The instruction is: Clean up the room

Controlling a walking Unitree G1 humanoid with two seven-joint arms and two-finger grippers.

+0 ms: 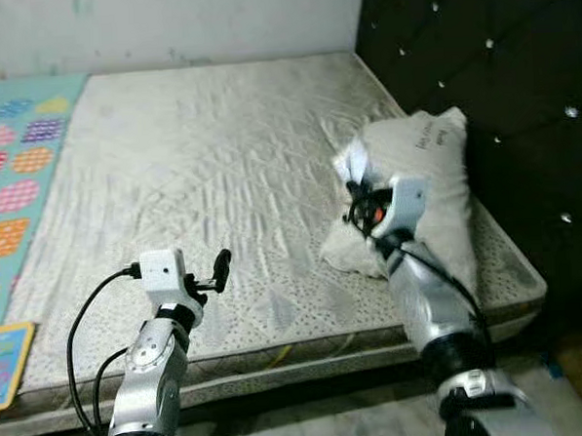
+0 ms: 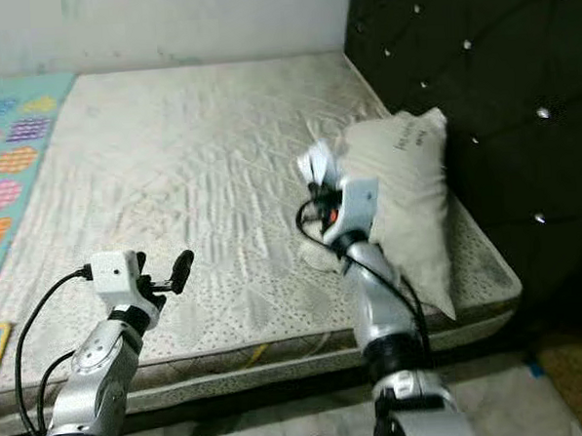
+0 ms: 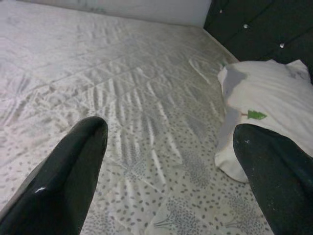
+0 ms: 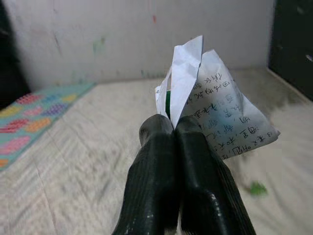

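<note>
A crumpled white sheet of paper (image 4: 205, 98) with printed writing is pinched in my right gripper (image 4: 174, 125), whose fingers are shut on it. In the eye views that paper (image 1: 354, 161) is held just above the left edge of a white pillow (image 1: 430, 167), which leans on the mattress beside the headboard. My left gripper (image 1: 218, 269) hovers open over the front part of the bare grey mattress (image 1: 200, 154). Between its fingers (image 3: 73, 161) there is only the mattress cover, with the pillow (image 3: 266, 98) off to one side.
A dark tufted headboard (image 1: 497, 51) rises along the right side of the bed. A colourful patterned mat (image 1: 15, 164) covers the mattress's left side, and a colourful flat item (image 1: 1, 360) lies at the front left corner. A pale wall (image 1: 164, 24) stands behind.
</note>
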